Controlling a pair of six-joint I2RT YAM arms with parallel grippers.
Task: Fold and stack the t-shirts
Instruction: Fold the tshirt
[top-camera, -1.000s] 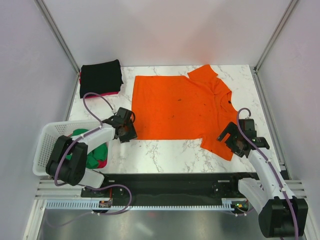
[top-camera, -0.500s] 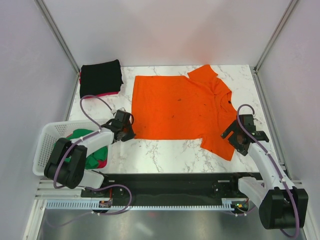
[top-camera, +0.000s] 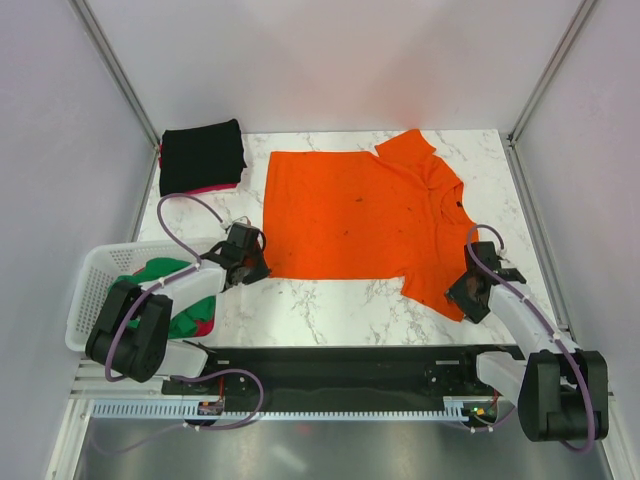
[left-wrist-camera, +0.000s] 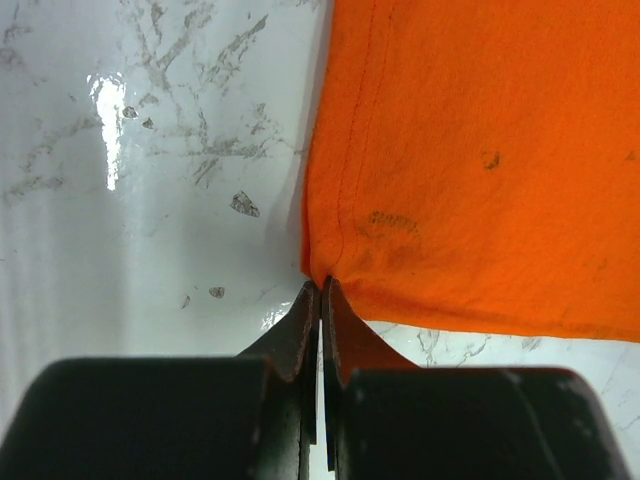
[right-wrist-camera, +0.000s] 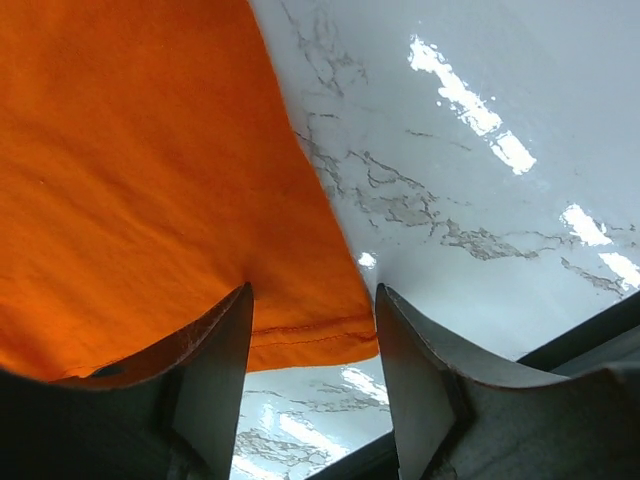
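A: Where did the orange t-shirt (top-camera: 355, 215) lie?
B: Flat on the worktop (top-camera: 330, 305). My left tool (left-wrist-camera: 320, 290) clenched its seven-o'clock corner. My right tool (right-wrist-camera: 312, 300), jaws apart, straddled the five-o'clock sleeve hem, presumably for a paired folding lift.

Orange t-shirt (top-camera: 350, 215) — flat on table (top-camera: 330, 300)

Left arm (top-camera: 190, 280), right arm (top-camera: 520, 312): white shells, black joint housings. Lilac cable (top-camera: 185, 196) loops off each wrist. Both bases bolted to a black plate (top-camera: 340, 365). Jaws tapered, matte; left pair black, right pair greyer
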